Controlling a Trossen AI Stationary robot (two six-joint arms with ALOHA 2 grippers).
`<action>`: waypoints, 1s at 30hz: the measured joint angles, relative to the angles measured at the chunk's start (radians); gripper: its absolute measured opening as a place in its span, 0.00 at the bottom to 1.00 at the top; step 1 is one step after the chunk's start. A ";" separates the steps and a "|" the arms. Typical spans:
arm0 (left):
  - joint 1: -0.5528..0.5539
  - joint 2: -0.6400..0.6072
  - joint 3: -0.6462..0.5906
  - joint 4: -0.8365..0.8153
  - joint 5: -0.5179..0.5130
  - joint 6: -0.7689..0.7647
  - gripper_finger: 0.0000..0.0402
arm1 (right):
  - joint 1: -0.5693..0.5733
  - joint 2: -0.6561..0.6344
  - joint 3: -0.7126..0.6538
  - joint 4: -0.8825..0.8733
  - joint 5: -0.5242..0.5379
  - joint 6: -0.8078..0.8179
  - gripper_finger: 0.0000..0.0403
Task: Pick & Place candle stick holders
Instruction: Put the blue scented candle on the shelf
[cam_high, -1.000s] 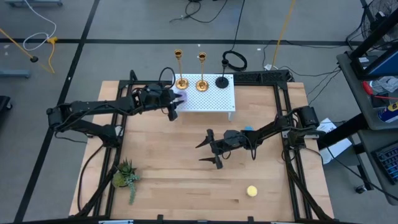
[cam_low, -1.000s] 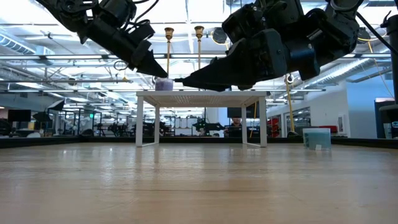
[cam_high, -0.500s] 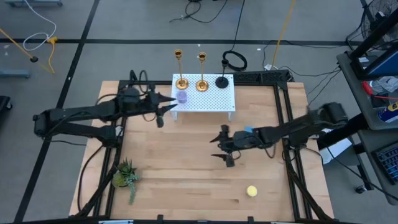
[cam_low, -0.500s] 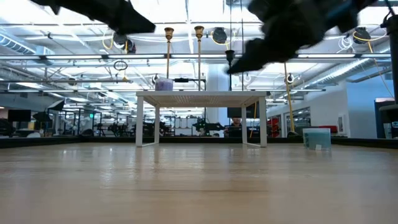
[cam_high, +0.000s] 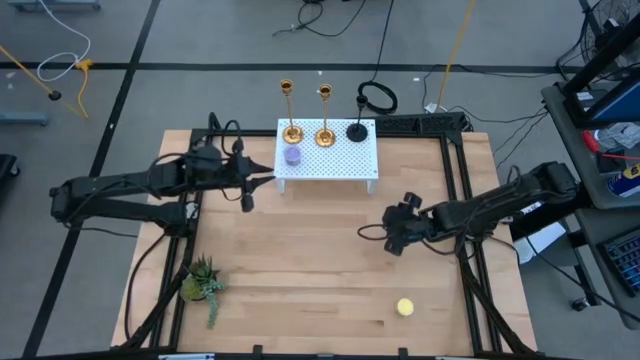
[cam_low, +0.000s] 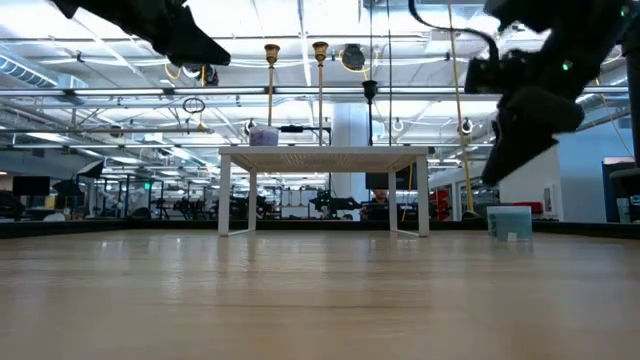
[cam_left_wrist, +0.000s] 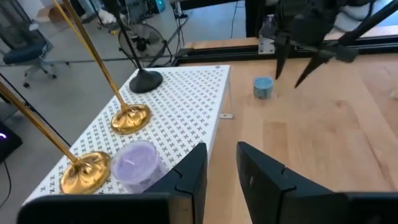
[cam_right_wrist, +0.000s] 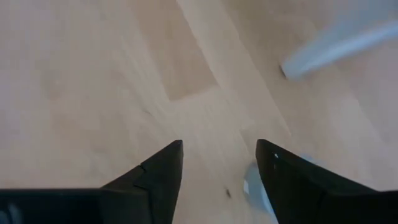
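1. Candle stick holders (cam_high: 324, 133) are standing upright on the white stand (cam_high: 350, 160) — two gold, one black (purple piece beside them).
2. Left gripper (cam_left_wrist: 217, 163), fingers apart and empty, is hovering just off the stand's edge — risking toppling the slim stems.
3. Right gripper (cam_right_wrist: 217, 163), fingers apart, is hanging well away from the stand.

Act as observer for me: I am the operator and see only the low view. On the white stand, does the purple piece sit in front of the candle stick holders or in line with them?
Observer: In front. From above, the purple piece stands on the white stand on the table-middle side of the end gold holder, apart from it.
Operator: Is the left claw carrying anything?
Observer: No. The left wrist view shows the left claw open and empty, just off the stand's edge.
Operator: And the right claw?
Observer: The right claw is open and hangs close over the blue piece on the table, not gripping it.
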 joint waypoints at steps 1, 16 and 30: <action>0.000 0.003 0.000 0.002 0.000 -0.002 0.23 | -0.005 0.000 -0.016 0.003 0.001 0.024 0.49; 0.000 0.026 0.000 -0.008 0.000 0.008 0.23 | -0.034 0.000 -0.140 0.069 0.082 0.130 0.41; 0.000 0.026 0.000 -0.008 0.000 0.003 0.23 | -0.044 0.000 -0.226 0.206 0.115 0.022 0.18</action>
